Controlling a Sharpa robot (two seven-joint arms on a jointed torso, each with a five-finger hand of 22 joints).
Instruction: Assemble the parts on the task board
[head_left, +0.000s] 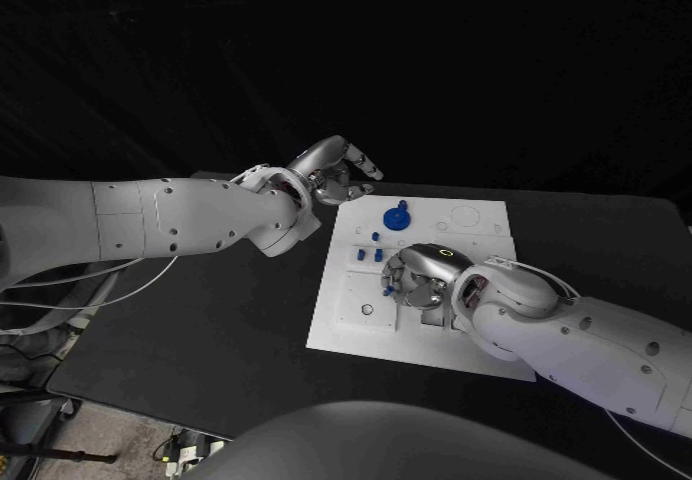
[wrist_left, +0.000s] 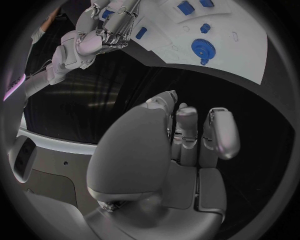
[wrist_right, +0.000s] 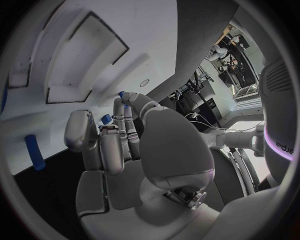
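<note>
Now the right hand (head_left: 415, 280) hovers over the task board (head_left: 476, 235), fingers curled near small blue parts (head_left: 369, 254), grip unclear.

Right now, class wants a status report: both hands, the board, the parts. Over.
Left hand off the board, fingers curled, empty. Right hand low over the board, grip unclear. Blue gear and small parts on board. Nothing in the way.

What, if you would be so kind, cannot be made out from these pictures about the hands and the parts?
- Head view: the right hand covers the middle of the task board; what lies under it, and whether it holds a part, is hidden.
- Right wrist view: a small blue part sits by the fingers, too hidden to tell if pinched.
- Head view: the small blue parts are too small to tell apart.
- Left hand: holds nothing.
</note>
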